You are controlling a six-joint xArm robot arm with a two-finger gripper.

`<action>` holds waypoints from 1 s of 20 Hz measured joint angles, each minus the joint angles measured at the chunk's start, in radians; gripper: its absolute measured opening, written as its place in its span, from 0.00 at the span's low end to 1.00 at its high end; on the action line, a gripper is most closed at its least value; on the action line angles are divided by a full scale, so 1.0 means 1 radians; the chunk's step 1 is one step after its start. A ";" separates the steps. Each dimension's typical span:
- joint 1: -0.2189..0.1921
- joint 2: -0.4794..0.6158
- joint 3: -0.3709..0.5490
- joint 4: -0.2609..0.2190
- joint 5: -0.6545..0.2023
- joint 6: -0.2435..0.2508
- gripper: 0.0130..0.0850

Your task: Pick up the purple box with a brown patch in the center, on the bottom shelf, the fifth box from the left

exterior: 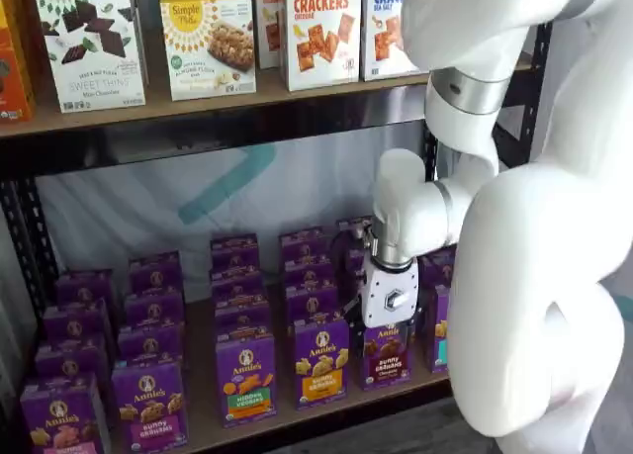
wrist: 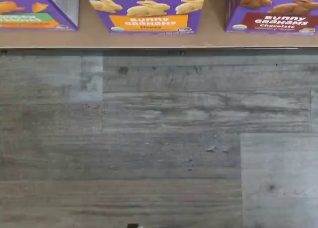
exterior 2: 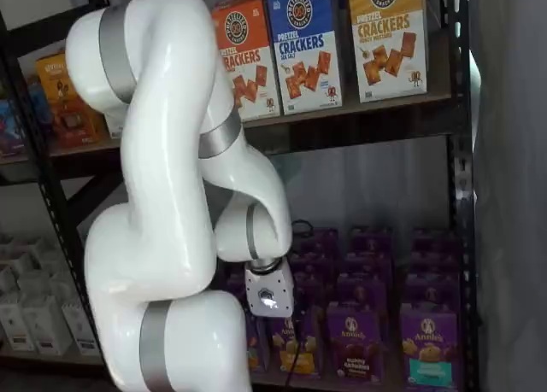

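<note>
Arm lowered before the bottom shelf (exterior: 203,429), front row.
We find the purple box (exterior: 386,354) at the shelf's front edge, just behind the gripper (exterior: 388,320); its fingers are open.

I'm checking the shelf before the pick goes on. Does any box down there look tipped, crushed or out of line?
Nothing stands out. On the bottom shelf the purple box and its neighbours stand upright in tidy rows, with none visibly fallen or crushed. The gripper hangs just in front of that box; its fingers are open.
</note>
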 joint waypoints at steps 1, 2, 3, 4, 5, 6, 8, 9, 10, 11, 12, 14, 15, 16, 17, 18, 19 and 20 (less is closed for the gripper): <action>-0.005 0.026 -0.007 -0.031 -0.028 0.024 1.00; -0.007 0.051 -0.017 -0.040 -0.048 0.031 1.00; -0.009 0.077 -0.031 -0.042 -0.057 0.031 1.00; -0.011 0.099 -0.044 -0.042 -0.063 0.029 1.00; -0.012 0.117 -0.054 -0.039 -0.067 0.024 1.00; -0.015 0.139 -0.068 -0.043 -0.071 0.026 1.00; -0.023 0.185 -0.095 -0.072 -0.084 0.045 1.00; -0.028 0.209 -0.108 -0.085 -0.098 0.054 1.00; -0.033 0.226 -0.119 -0.101 -0.106 0.066 1.00; -0.038 0.245 -0.132 -0.120 -0.113 0.078 1.00; -0.043 0.264 -0.146 -0.134 -0.118 0.087 1.00; -0.061 0.297 -0.173 -0.210 -0.127 0.145 1.00; -0.070 0.311 -0.186 -0.247 -0.131 0.173 1.00; -0.076 0.324 -0.197 -0.263 -0.133 0.183 1.00; -0.080 0.338 -0.210 -0.268 -0.136 0.183 1.00; -0.083 0.349 -0.219 -0.267 -0.138 0.178 1.00; -0.089 0.363 -0.232 -0.266 -0.141 0.172 1.00; -0.096 0.379 -0.245 -0.273 -0.144 0.173 1.00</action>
